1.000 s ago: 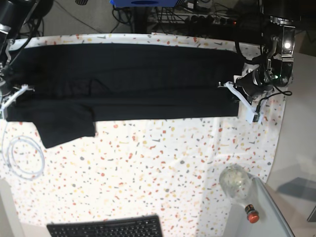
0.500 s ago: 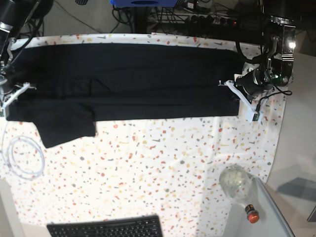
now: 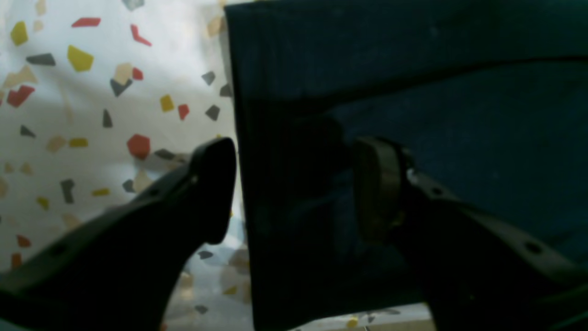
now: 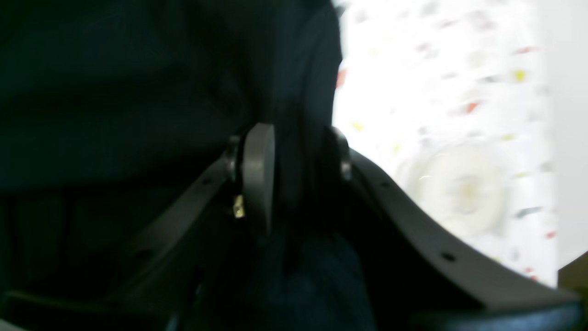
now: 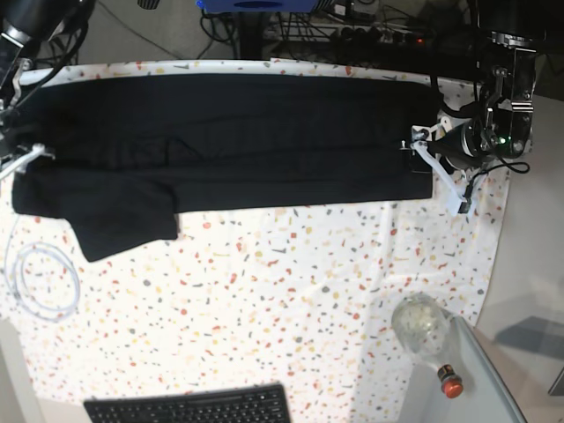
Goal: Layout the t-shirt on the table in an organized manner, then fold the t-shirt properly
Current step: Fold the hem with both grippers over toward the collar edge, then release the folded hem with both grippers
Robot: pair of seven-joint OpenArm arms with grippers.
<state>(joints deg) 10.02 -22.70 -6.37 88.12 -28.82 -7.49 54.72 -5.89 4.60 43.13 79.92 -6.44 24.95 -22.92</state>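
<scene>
we see a black t-shirt (image 5: 238, 141) lying folded into a long band across the far half of the table (image 5: 291, 300), which is covered in a white cloth flecked with red, yellow and grey. one sleeve (image 5: 123, 225) sticks out from the band toward the near side at the base view's left end.

at the base view's right end, the left gripper (image 5: 436, 172) sits at the shirt's short edge. from its wrist camera, the left gripper (image 3: 294, 184) has its two fingers apart, one finger (image 3: 211, 188) over the bare speckled cloth just beside the fabric edge and the other finger (image 3: 379, 184) over the black fabric. the shirt's edge (image 3: 285, 161) lies between them, and a gap shows on either side of it, so nothing is pinched.

at the base view's left end, the right gripper (image 5: 22, 160) is at the shirt's other short edge. its wrist view is blurred. there the right gripper (image 4: 294, 165) straddles a fold of black fabric (image 4: 298, 92) with a finger (image 4: 258, 170) on either side. we cannot tell whether the fingers press the fold or merely stand around it.

nearer the viewer lie a coil of white cable (image 5: 40, 278) at the left, a black keyboard (image 5: 189, 405) at the near edge, and a clear bottle with a red cap (image 5: 427, 339) at the right.
</scene>
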